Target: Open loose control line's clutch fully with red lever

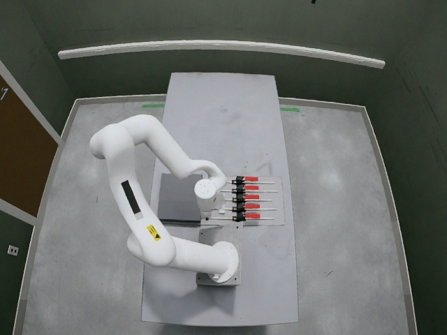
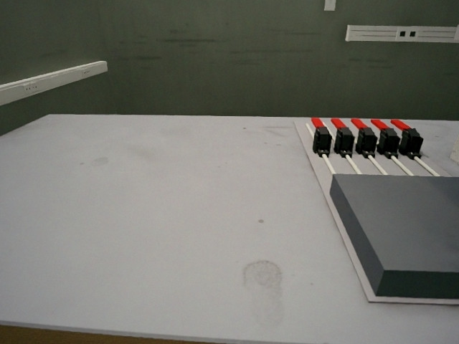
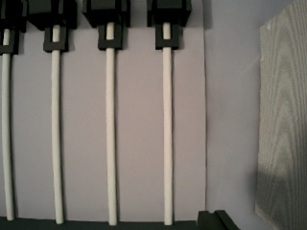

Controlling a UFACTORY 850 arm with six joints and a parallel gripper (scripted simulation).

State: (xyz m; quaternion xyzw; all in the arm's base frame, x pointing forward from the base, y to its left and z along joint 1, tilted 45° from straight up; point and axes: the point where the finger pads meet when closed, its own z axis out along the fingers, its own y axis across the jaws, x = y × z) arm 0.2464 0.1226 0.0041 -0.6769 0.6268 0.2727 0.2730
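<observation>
Five white control lines [image 1: 260, 199] [image 2: 376, 163] [image 3: 111, 134] run side by side from the grey console [image 1: 178, 196] [image 2: 407, 222] through five black clutches [image 1: 238, 198] [image 2: 366, 142]. Each clutch carries a red lever [image 1: 251, 197] [image 2: 358, 122], and all the levers lie flat. My gripper [image 1: 207, 218] [image 3: 216, 220] is shut and holds nothing. It sits low by the console's edge, just outside the line nearest the robot base [image 1: 223, 218] [image 3: 167, 134], apart from it. The wrist view shows only the dark fingertips at the bottom edge.
The lines and console lie on a light base plate [image 1: 279, 202] [image 3: 139, 120] [image 2: 318, 163]. The robot's grey mounting plate [image 1: 220, 234] [image 3: 283, 120] lies right beside the nearest line. My arm [image 1: 119, 173] arches over the console.
</observation>
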